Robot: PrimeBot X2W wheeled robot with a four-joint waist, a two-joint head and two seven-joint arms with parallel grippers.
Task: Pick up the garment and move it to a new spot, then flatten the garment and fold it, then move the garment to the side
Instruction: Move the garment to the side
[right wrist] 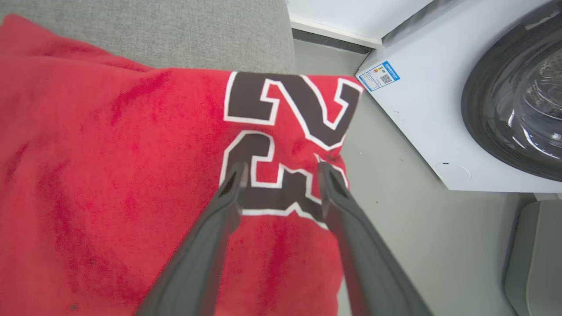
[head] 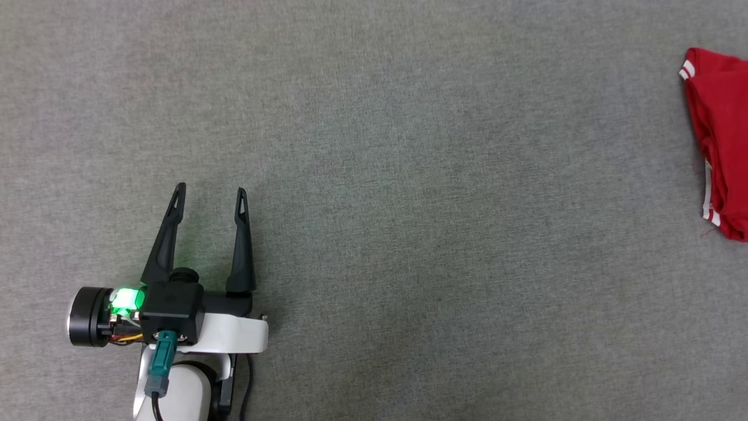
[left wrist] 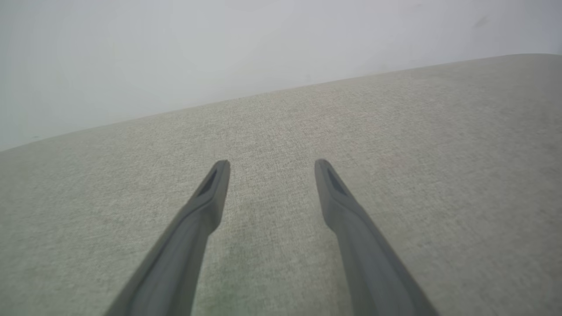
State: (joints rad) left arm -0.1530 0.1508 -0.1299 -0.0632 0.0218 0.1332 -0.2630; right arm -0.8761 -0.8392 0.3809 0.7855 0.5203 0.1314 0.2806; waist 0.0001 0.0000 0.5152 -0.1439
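Garment (right wrist: 109,153): red, "23" face up, at bench (head: 409,175) edge. Right hand (right wrist: 282,166): fingers apart over it, contact unclear. Left hand (head: 211,188): fingers apart, empty, above bench.

The left pincer (head: 211,188) has long dark fingers (head: 166,240), a green light (head: 127,299), white casing (head: 231,336).

A red jersey-style T-shirt (head: 723,134) with red-and-white striped trim is seen folded into a compact stack at the right edge of the grey fabric surface (head: 374,175). Its black, white-edged "23" is turned face up, reaching past that edge.
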